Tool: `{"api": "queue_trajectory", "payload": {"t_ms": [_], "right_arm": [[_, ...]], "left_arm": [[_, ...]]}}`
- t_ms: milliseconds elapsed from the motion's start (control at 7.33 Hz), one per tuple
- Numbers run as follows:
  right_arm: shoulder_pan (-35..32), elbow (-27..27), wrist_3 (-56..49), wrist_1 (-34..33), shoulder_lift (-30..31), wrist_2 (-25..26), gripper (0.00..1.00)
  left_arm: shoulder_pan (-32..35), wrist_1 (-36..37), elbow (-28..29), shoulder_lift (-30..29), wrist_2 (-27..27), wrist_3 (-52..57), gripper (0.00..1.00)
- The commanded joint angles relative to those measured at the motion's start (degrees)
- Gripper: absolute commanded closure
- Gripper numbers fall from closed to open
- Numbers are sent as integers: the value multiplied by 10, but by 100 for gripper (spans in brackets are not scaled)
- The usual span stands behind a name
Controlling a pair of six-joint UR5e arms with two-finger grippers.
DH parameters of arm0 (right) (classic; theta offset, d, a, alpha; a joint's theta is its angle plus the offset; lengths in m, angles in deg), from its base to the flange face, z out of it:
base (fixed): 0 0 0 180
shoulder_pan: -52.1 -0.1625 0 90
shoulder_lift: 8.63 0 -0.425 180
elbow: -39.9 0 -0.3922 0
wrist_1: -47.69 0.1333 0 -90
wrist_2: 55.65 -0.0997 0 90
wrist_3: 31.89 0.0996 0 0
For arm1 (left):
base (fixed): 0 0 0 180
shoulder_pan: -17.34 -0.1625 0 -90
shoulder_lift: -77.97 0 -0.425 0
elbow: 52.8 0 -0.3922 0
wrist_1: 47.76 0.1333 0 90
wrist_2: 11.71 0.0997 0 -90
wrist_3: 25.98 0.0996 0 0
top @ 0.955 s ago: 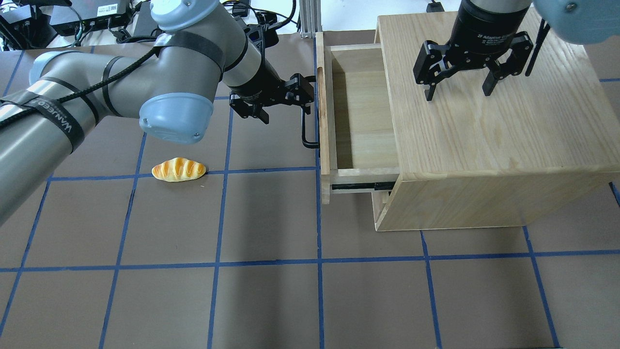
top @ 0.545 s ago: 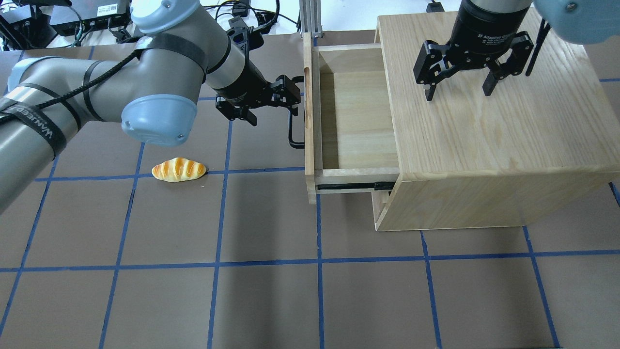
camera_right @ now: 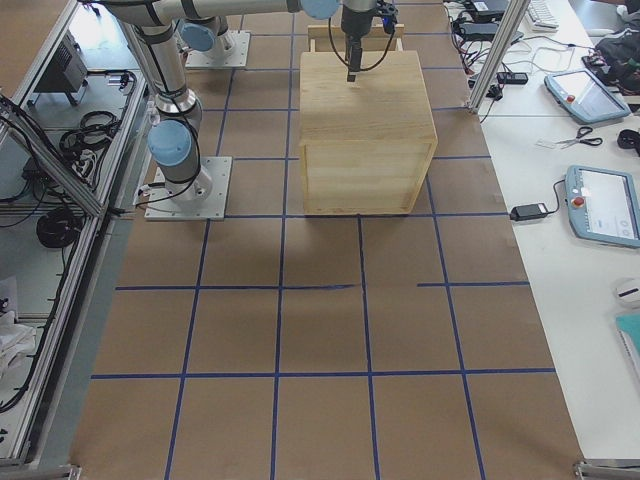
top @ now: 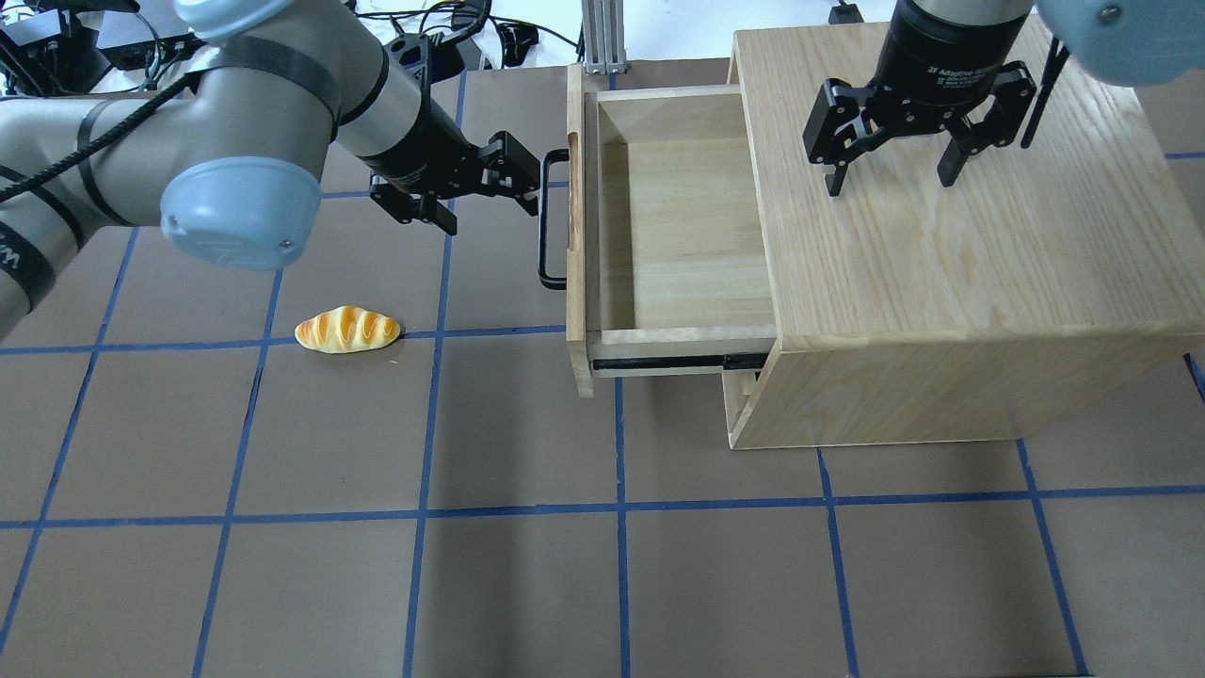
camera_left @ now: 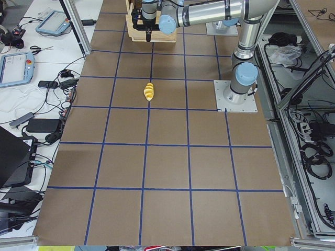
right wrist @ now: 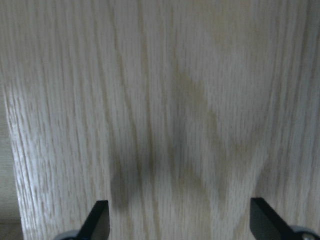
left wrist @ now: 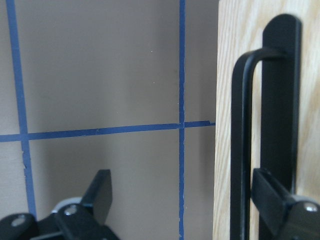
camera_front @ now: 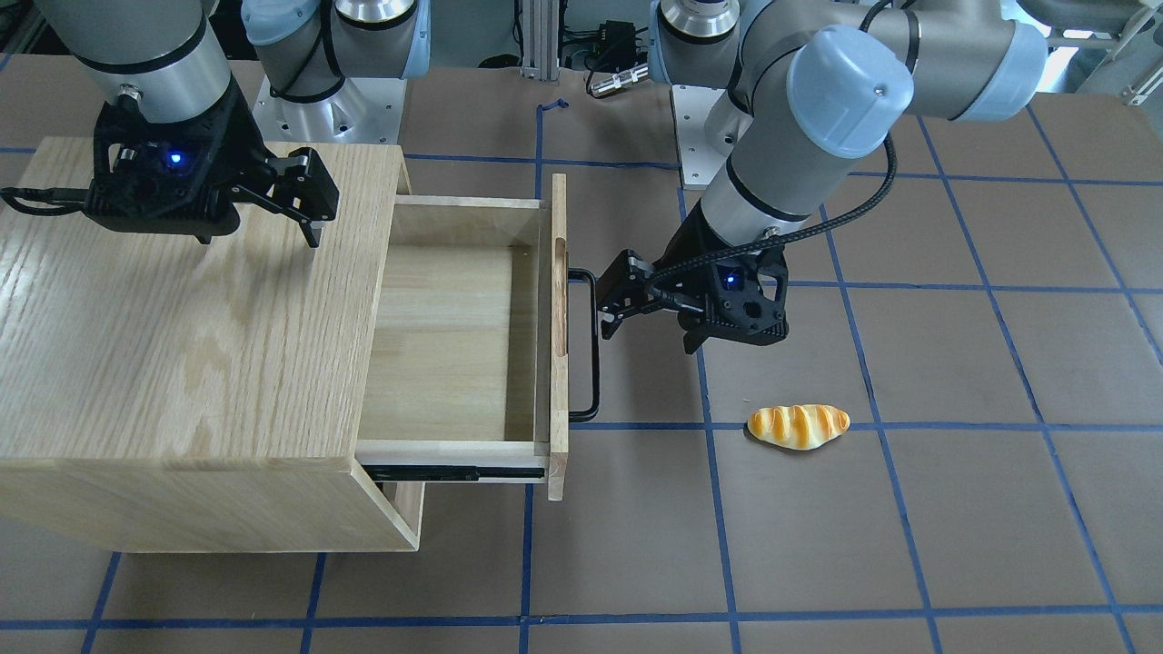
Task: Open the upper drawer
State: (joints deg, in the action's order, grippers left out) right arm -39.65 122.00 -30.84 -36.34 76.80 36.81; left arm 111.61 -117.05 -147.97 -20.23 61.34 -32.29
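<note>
Overhead exterior view shows the upper drawer (top: 687,235) drawn well out of the cabinet (top: 941,282) on the table (top: 527,565), the left claw (top: 491,202) spread wide and clamping nothing, both tips outside the black bar handle (top: 540,226). The right claw (top: 890,185) hangs released above the cabinet top. Judging by its thin wooden walls and side runner, the drawer is light, stiff and free-sliding; the rigid bar, taken near its middle, is the place to pull so it runs straight.

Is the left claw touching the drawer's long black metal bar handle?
Not touching. The left wrist view shows one finger of the left claw close to the long black metal bar handle, not hooked behind it.
</note>
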Motion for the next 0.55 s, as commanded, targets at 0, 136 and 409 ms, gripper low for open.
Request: {"api": "queue_trajectory", "payload": {"t_ms": [0,136,409], "right_arm": [[1,0,1,0,0,0,0],[0,0,1,0,0,0,0],[0,0,1,0,0,0,0]], "left_arm": [[-35,-141,61,47,44,47,0],[-49,-227,107,64,92,92,0],[-39,-293,119,106,163,96,0]]}}
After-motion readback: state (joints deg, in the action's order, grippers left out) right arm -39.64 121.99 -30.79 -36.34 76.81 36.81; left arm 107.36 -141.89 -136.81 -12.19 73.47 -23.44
